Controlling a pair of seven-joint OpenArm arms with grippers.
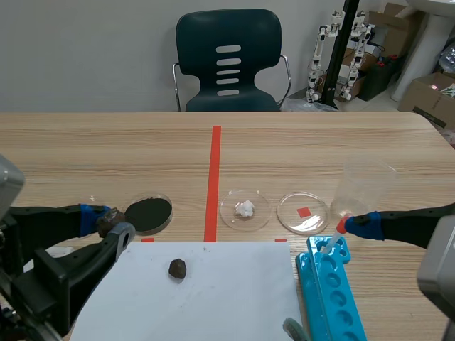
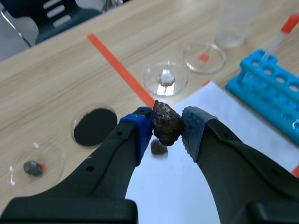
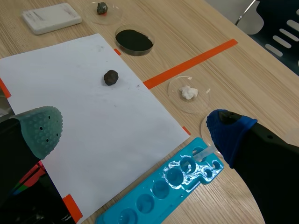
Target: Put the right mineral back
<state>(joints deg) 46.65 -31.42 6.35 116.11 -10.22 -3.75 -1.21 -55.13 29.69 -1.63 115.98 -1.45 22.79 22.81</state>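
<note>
Scene view: a long pale wooden surface (image 1: 106, 156) with an orange-red tape line down its middle. A dark green plastic chair (image 1: 227, 60) stands at its far side.

A large white paper sheet (image 1: 227, 291) covers the near middle. The left tool (image 2: 167, 123) hangs over the sheet's far left corner, its blue pads pinching a rough dark brown mineral lump (image 2: 167, 122) clear of the paper. The right tool (image 3: 135, 133) is on the other side with its fingers spread wide and nothing between them. One of its pads is close beside the far end of a bright blue plastic test-tube rack (image 1: 333, 291), which lies along the sheet's right edge.

A tall clear plastic cup (image 1: 362, 186) stands beyond the rack. Three round clear petri dishes sit in a row past the sheet:
- a dish filled with black powder (image 1: 148, 213), just beside the left tool
- a dish holding a white lump (image 1: 259, 213), right of the tape line
- an empty clear dish (image 1: 291, 217) with an orange square showing through it

The wrist views show a fourth clear dish (image 2: 51, 156), holding a small grey stone (image 2: 31, 167), left of the powder dish. A flat white box (image 3: 51, 17) lies near it.

A small dark round stone (image 1: 178, 268) lies on the paper, below the held lump in the left wrist view. A thin clear pipette with an orange-red bulb (image 1: 334, 238) stands tilted in the rack's far end.
</note>
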